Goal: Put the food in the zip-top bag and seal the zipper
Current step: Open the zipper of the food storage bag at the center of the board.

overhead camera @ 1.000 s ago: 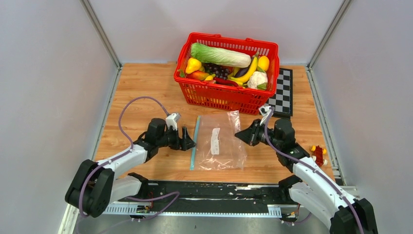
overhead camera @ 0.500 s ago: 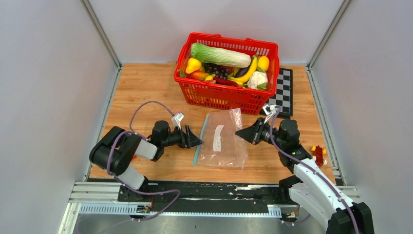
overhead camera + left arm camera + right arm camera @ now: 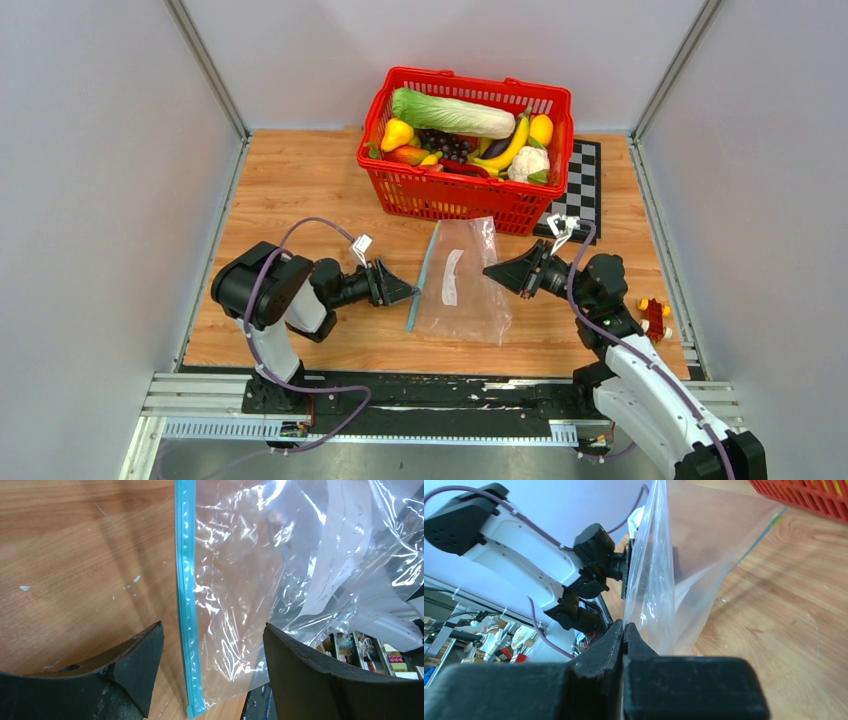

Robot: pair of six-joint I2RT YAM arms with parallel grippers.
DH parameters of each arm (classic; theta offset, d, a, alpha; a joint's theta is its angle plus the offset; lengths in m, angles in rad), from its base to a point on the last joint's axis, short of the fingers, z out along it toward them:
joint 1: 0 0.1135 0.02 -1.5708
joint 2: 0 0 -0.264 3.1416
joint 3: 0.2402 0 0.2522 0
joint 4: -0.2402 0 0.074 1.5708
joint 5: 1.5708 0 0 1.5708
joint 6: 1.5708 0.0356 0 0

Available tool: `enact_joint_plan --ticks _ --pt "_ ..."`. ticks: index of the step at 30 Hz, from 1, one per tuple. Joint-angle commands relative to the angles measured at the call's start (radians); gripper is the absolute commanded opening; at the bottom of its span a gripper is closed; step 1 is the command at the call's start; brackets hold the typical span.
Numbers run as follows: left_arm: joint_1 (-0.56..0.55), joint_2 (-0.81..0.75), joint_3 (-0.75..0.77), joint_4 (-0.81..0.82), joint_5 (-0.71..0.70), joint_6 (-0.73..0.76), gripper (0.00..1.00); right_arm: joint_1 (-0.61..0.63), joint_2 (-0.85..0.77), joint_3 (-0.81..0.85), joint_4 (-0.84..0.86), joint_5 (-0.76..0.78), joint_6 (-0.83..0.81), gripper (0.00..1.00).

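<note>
The clear zip-top bag (image 3: 462,285) slopes up off the wooden table, its teal zipper (image 3: 422,275) along its left edge. My right gripper (image 3: 492,272) is shut on the bag's right edge (image 3: 651,585) and holds it high above the table. My left gripper (image 3: 408,292) is open, its jaws either side of the zipper's near end (image 3: 187,630), not touching it. The food sits in the red basket (image 3: 452,200): a banana (image 3: 505,150), yellow fruits (image 3: 397,133) and an orange piece (image 3: 408,155). A small red and yellow toy (image 3: 654,315) lies at the table's right edge.
The basket also holds a long green-white cabbage (image 3: 452,113), a white cauliflower (image 3: 528,163) and dark grapes (image 3: 442,142). A chequered board (image 3: 580,195) lies right of the basket. Grey walls close the table on three sides.
The bag has been lifted higher by my right gripper. My left arm has folded back and its gripper has moved right up to the zipper.
</note>
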Motion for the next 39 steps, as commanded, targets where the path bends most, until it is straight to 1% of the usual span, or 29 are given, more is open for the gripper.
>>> enact_joint_plan --ticks 1,6,12,15,18,22,26,29,31,34,36,37,38,39 --pt "-0.003 -0.047 -0.008 0.101 0.027 -0.021 0.80 -0.007 -0.041 0.002 0.129 -0.046 0.056 0.00" --pt "-0.003 -0.105 -0.002 0.046 0.039 0.006 0.81 -0.007 -0.029 0.024 0.225 -0.095 0.157 0.00" --pt "-0.003 -0.185 0.008 0.054 0.066 -0.027 0.82 -0.007 -0.046 0.082 0.214 -0.133 0.173 0.00" --pt "-0.003 -0.229 0.005 0.038 0.084 -0.035 0.82 -0.007 -0.057 0.087 0.248 -0.136 0.205 0.00" --pt "-0.003 -0.277 0.003 -0.016 0.088 -0.024 0.82 -0.007 -0.064 0.087 0.321 -0.136 0.255 0.00" --pt "-0.005 -0.345 0.003 -0.031 0.104 -0.039 0.80 -0.007 -0.065 0.084 0.317 -0.131 0.243 0.00" --pt "-0.011 -0.412 0.008 -0.026 0.144 -0.069 0.65 -0.007 -0.051 0.059 0.379 -0.121 0.271 0.00" --pt "-0.012 -0.463 0.009 -0.040 0.157 -0.079 0.48 -0.007 -0.046 0.052 0.381 -0.117 0.268 0.00" --pt "-0.014 -0.499 0.015 -0.065 0.165 -0.078 0.40 -0.007 -0.045 0.044 0.378 -0.114 0.263 0.00" --pt "-0.014 -0.559 0.030 -0.139 0.163 -0.059 0.21 -0.007 -0.047 0.026 0.362 -0.105 0.256 0.00" --pt "-0.014 -0.615 0.049 -0.232 0.150 -0.020 0.08 -0.007 -0.054 0.022 0.299 -0.091 0.224 0.00" --pt "-0.014 -0.648 0.059 -0.318 0.136 0.011 0.03 -0.007 -0.062 0.024 0.246 -0.078 0.195 0.00" --pt "-0.014 -0.683 0.070 -0.409 0.122 0.047 0.00 -0.007 -0.070 0.032 0.169 -0.058 0.157 0.00" --pt "-0.014 -0.723 0.092 -0.517 0.104 0.105 0.00 -0.007 -0.082 0.044 0.072 -0.030 0.112 0.00"
